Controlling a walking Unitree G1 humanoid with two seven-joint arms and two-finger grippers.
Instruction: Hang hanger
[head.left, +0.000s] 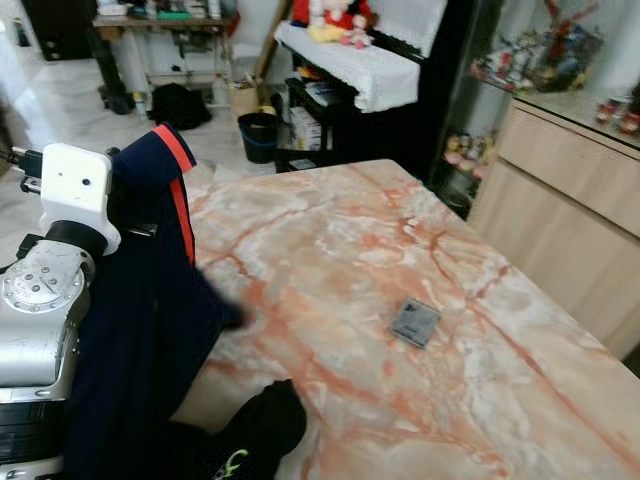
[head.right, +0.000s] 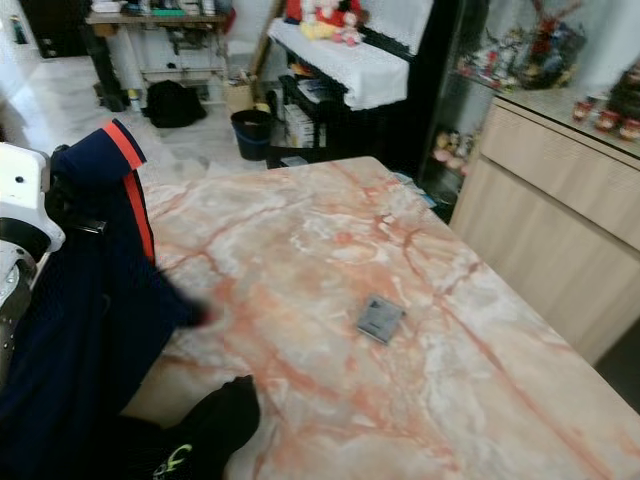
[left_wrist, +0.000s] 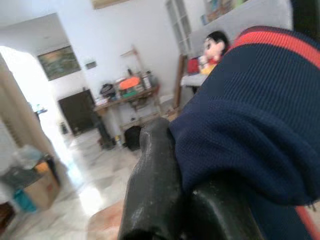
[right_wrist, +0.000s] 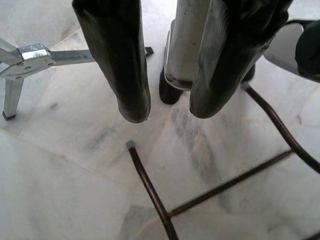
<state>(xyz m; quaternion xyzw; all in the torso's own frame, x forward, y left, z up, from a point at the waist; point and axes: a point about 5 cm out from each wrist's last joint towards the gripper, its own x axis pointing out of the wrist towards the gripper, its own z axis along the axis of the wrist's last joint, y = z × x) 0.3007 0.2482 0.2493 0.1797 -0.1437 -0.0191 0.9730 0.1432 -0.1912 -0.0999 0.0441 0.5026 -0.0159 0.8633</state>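
**Navy garment held up at left edge of marble table**

Nearest the head camera: silver left arm with white wrist block (head.left: 72, 190), raised at lower left, elbow bent, forearm upright. Left gripper (left_wrist: 165, 200) closed on navy knit garment with red-orange stripe (head.left: 150, 300); black fingers (left_wrist: 152, 190) pressed into the cloth. Garment draped from the wrist down past the table edge. Hanger itself hidden under the cloth; cannot tell its shape.

Black cloth with green mark (head.left: 245, 440) bunched on the near table edge. Pink-veined marble table (head.left: 350, 260) otherwise broad and open; small grey square object (head.left: 414, 322) near its middle. Wooden cabinet (head.left: 570, 190) close along the right side; dark shelf with white lace cover (head.left: 350, 70) beyond the far edge.

Right gripper (right_wrist: 167, 112) pointing down at pale floor tiles, fingers apart, holding nothing, above thin brown metal chair rails (right_wrist: 150, 190).
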